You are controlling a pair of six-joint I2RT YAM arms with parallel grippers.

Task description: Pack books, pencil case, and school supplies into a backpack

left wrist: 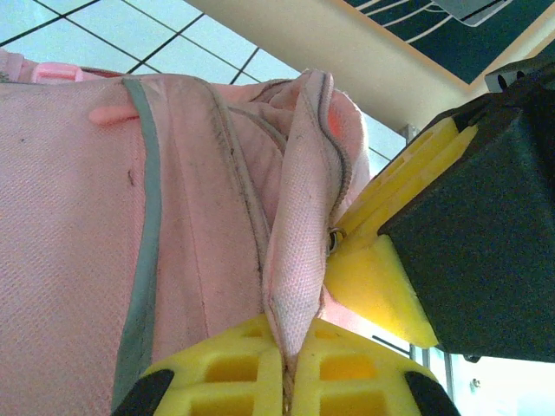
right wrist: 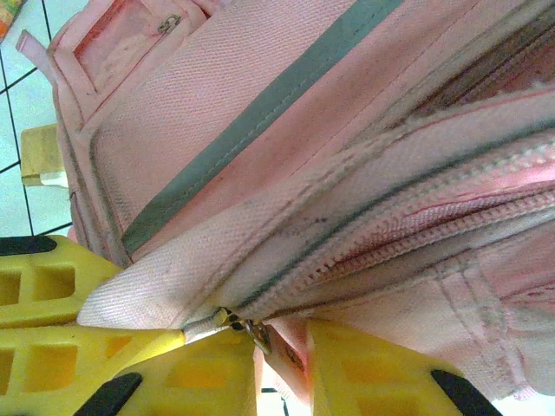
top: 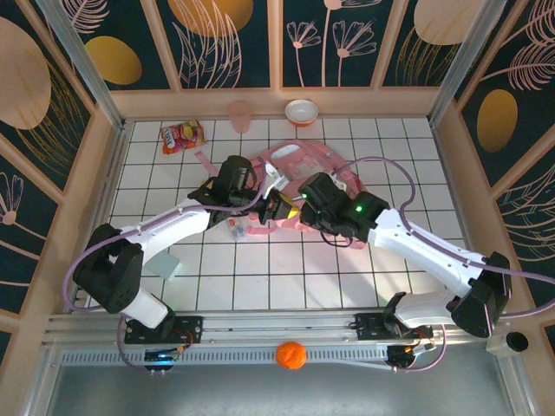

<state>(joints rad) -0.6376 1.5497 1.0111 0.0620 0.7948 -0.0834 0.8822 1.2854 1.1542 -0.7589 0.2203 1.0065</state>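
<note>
left gripper (left wrist: 290, 368) clamped on backpack (left wrist: 78, 217) flap edge | right gripper (right wrist: 260, 347) just beside it, straddling the zipper (right wrist: 390, 243) end (pull barely visible) | zipper runs lengthwise away from right gripper | backpack lies mid table (top: 286, 269), beyond both arms

This is a robotics lab test cell. A white gridded table (top: 286, 277) is boxed in by aluminium posts (top: 76, 61) and leaf-printed wall panels (top: 230, 43) on its left, right and far sides. A left arm (top: 173, 227) and a right arm (top: 425, 247) are bolted to a metal rail (top: 286, 334) along the near edge.
</note>
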